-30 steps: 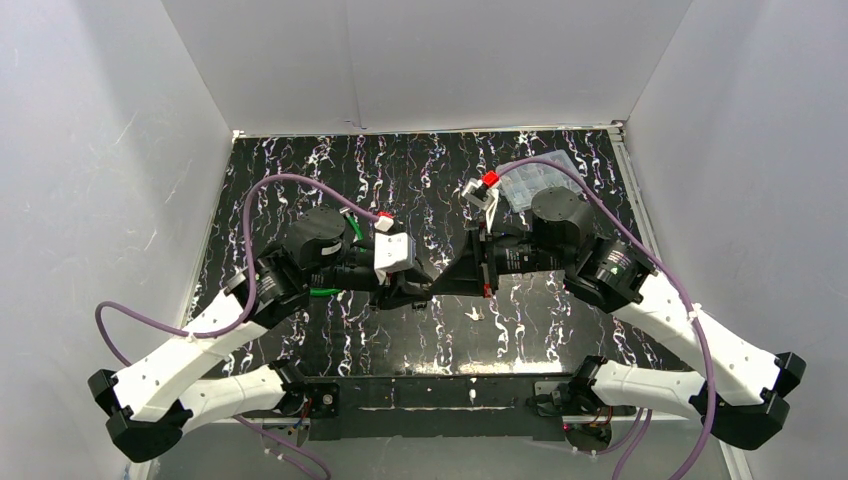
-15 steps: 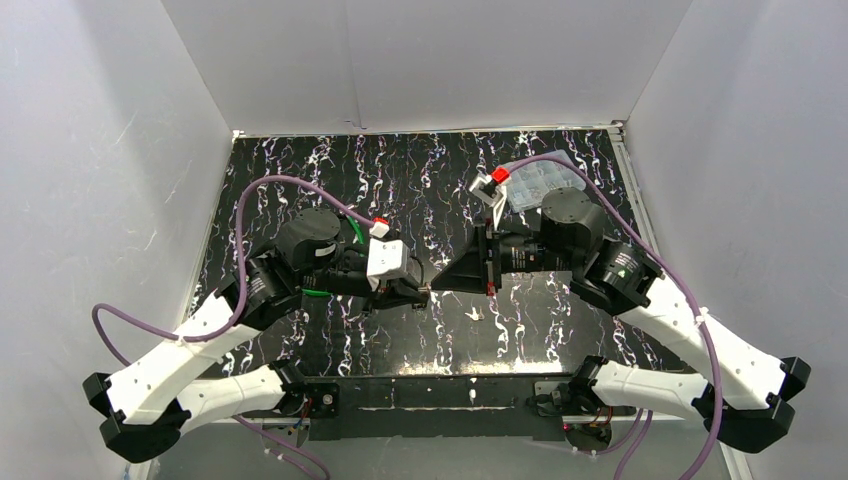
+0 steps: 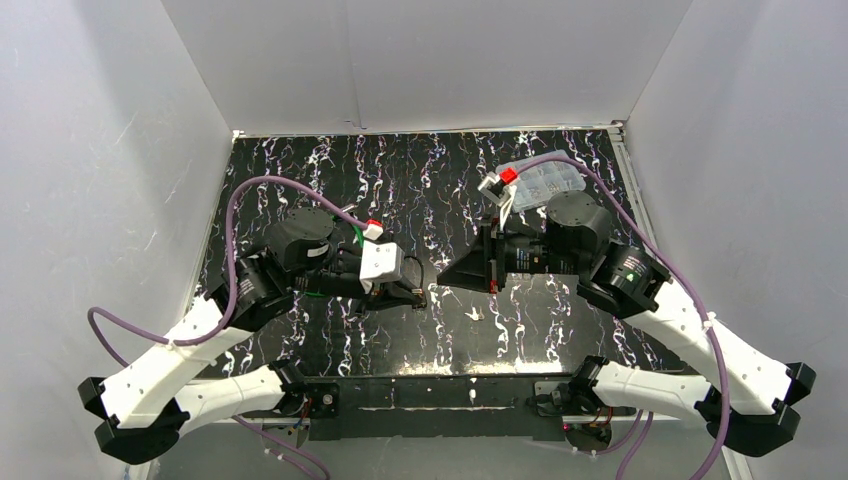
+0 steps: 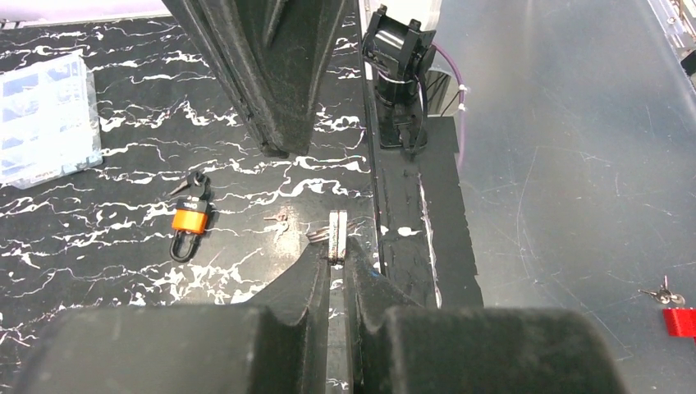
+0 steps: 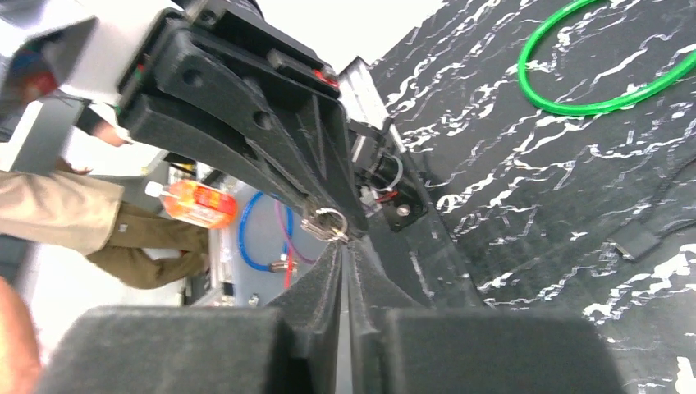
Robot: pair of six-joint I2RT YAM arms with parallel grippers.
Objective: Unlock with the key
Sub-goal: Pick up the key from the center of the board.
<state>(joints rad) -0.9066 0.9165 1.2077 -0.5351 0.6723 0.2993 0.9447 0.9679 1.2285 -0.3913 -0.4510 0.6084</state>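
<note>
My left gripper [image 4: 335, 261] is shut on a pair of flat silver keys [image 4: 335, 236], which stick out past its tips with their ring [image 4: 316, 236] hanging beside them. In the top view the left gripper [image 3: 418, 297] hovers at mid-table. The right gripper [image 3: 442, 278] points at it from the right, a small gap apart. The right wrist view shows the right gripper [image 5: 345, 248] shut with nothing in it, the key ring [image 5: 327, 223] just beyond its tips. An orange padlock [image 4: 190, 220] lies flat on the table below, a dark key at its end.
A clear plastic box [image 3: 540, 180] sits at the back right of the marbled black table [image 3: 330, 170]. A small loose key [image 4: 279, 220] lies near the padlock. A red padlock with keys [image 4: 679, 320] lies off the table, beyond the right arm's base [image 4: 398, 74].
The left gripper has closed on the keys. The two grippers, tip to tip before, have drawn apart: left arm toward the left and near edge, right arm toward the right.
</note>
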